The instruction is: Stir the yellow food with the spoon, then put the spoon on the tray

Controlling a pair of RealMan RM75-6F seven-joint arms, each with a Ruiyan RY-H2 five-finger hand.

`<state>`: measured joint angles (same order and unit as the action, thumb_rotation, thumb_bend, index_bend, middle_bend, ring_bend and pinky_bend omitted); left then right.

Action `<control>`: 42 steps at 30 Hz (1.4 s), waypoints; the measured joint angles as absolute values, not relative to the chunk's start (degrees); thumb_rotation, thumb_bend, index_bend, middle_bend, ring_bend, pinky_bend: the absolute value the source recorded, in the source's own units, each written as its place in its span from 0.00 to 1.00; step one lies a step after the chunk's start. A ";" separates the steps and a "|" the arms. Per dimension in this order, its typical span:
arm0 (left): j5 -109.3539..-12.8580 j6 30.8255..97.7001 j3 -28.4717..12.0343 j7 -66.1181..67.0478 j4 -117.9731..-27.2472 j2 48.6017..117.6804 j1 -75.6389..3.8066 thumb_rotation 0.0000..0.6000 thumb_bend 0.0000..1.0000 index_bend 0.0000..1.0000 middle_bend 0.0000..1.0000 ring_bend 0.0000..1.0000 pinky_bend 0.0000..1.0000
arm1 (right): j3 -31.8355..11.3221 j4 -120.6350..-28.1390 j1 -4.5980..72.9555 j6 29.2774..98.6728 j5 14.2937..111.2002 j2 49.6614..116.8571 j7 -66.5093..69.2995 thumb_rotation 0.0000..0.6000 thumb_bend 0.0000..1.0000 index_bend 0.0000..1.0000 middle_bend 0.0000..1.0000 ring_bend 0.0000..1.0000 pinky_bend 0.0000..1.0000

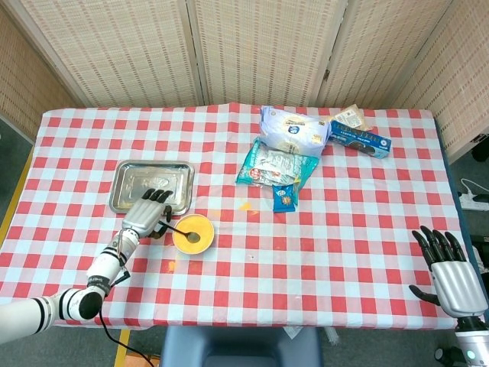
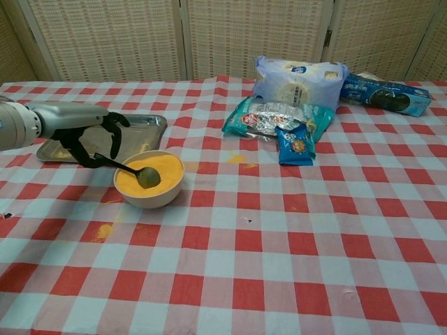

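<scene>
A tan bowl of yellow food stands just in front of the metal tray. A dark spoon lies with its scoop in the food and its handle slanting out to the left. My left hand is beside the bowl, over the tray's near edge, and is still open at the end of the handle with its fingers curled down. My right hand hovers open at the table's front right corner, far from the bowl, and shows in the head view only.
Snack bags, a white bag and a blue box lie at the back right. Yellow spills mark the cloth in front of the bowl and to its right.
</scene>
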<state>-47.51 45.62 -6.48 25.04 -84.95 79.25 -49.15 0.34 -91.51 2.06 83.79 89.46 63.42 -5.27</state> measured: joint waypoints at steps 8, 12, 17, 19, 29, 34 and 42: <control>-47.76 45.61 -5.95 24.17 -84.45 78.92 -49.18 1.00 0.41 0.52 0.04 0.00 0.00 | 0.41 -91.58 2.12 83.67 89.46 63.44 -5.45 1.00 0.00 0.00 0.00 0.00 0.00; -47.73 45.74 -5.83 24.02 -84.22 78.96 -49.22 1.00 0.41 0.53 0.04 0.00 0.00 | 0.40 -91.70 2.15 83.61 89.37 63.41 -5.56 1.00 0.00 0.00 0.00 0.00 0.00; -47.62 45.55 -5.67 23.78 -83.75 78.99 -49.35 1.00 0.41 0.52 0.04 0.00 0.00 | 0.39 -91.76 2.17 83.57 89.28 63.43 -5.68 1.00 0.00 0.00 0.00 0.00 0.00; -47.58 45.53 -5.64 23.67 -83.54 79.01 -49.39 1.00 0.41 0.51 0.04 0.00 0.00 | 0.38 -91.79 2.19 83.52 89.24 63.45 -5.75 1.00 0.00 0.00 0.00 0.00 0.00; -47.43 44.98 -5.17 23.32 -82.75 79.03 -49.53 1.00 0.41 0.52 0.04 0.00 0.00 | 0.35 -91.94 2.29 83.28 89.00 63.54 -6.10 1.00 0.00 0.00 0.00 0.00 0.00; -47.37 44.89 -5.01 23.09 -82.43 78.97 -49.54 1.00 0.41 0.53 0.04 0.00 0.00 | 0.34 -91.94 2.32 83.23 88.93 63.58 -6.21 1.00 0.00 0.00 0.00 0.00 0.00; -48.00 45.33 -4.99 22.58 -82.87 78.69 -49.35 1.00 0.41 0.53 0.04 0.00 0.00 | 0.34 -92.05 2.37 83.15 88.87 63.59 -6.34 1.00 0.00 0.00 0.00 0.00 0.00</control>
